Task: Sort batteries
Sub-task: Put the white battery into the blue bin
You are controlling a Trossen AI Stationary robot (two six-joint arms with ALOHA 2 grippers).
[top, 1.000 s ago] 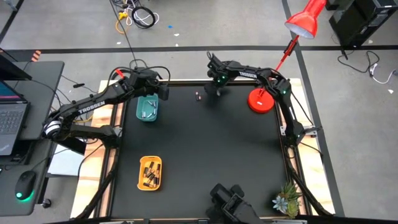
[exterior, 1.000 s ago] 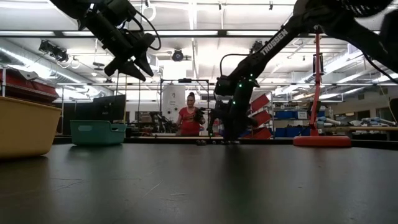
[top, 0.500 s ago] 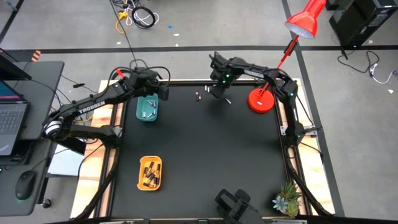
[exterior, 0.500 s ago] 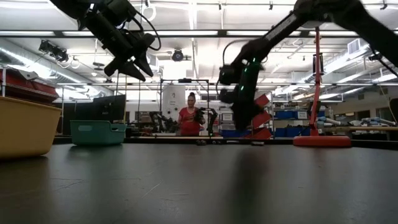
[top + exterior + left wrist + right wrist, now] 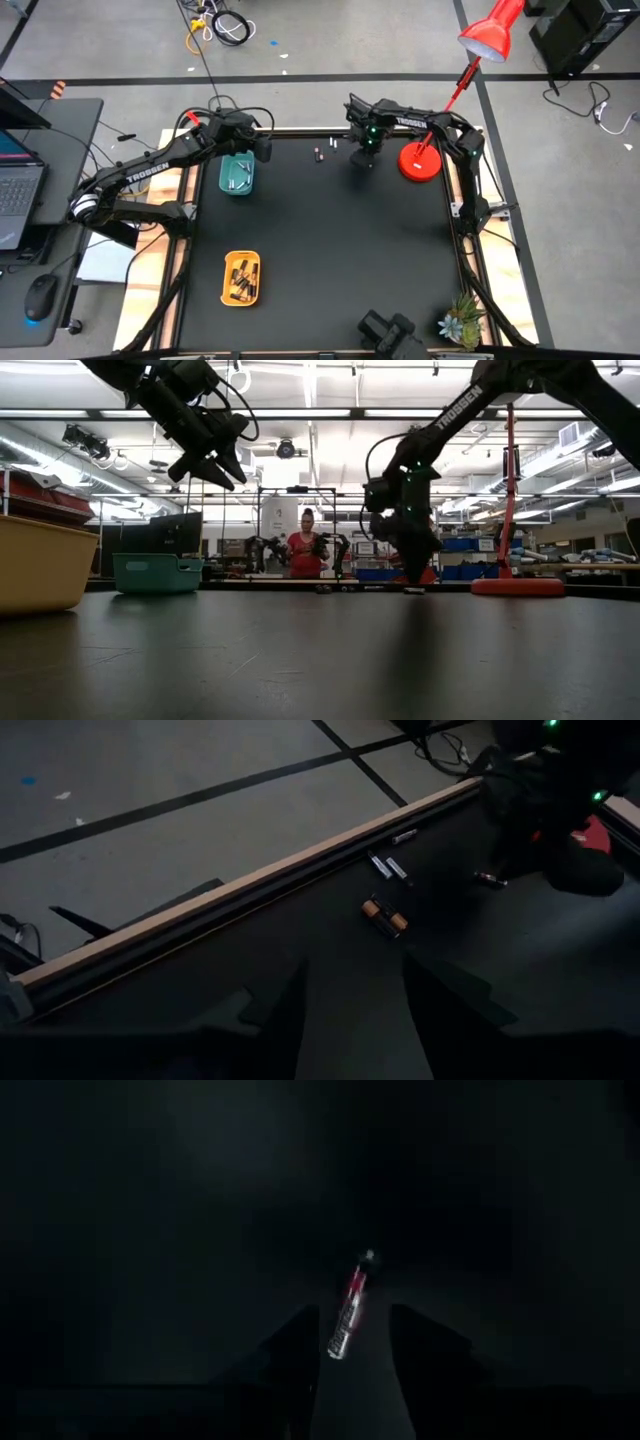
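At the near left of the black table (image 5: 330, 250) lies a yellow tray (image 5: 241, 278) with several dark batteries inside. Farther back on the left sits a teal tray (image 5: 237, 174) holding a few pale batteries. The left gripper (image 5: 264, 149) hangs in the air just beyond that tray's far right corner, its fingers (image 5: 285, 1010) spread apart with nothing between them.

Near the table's far edge, loose batteries (image 5: 385, 916) lie on the mat: an orange-and-black pair side by side, two silvery ones just behind them, another by the rim, and a small one closer to the right arm.

The right gripper (image 5: 363, 153) is low over the far table, just left of the red lamp base (image 5: 419, 162). Its fingers (image 5: 295, 1350) stand partly open on either side of a red-and-silver battery (image 5: 348, 1308) lying on the mat; whether they touch it cannot be told.

Beyond the table, a person in red (image 5: 304, 552) stands in the room.
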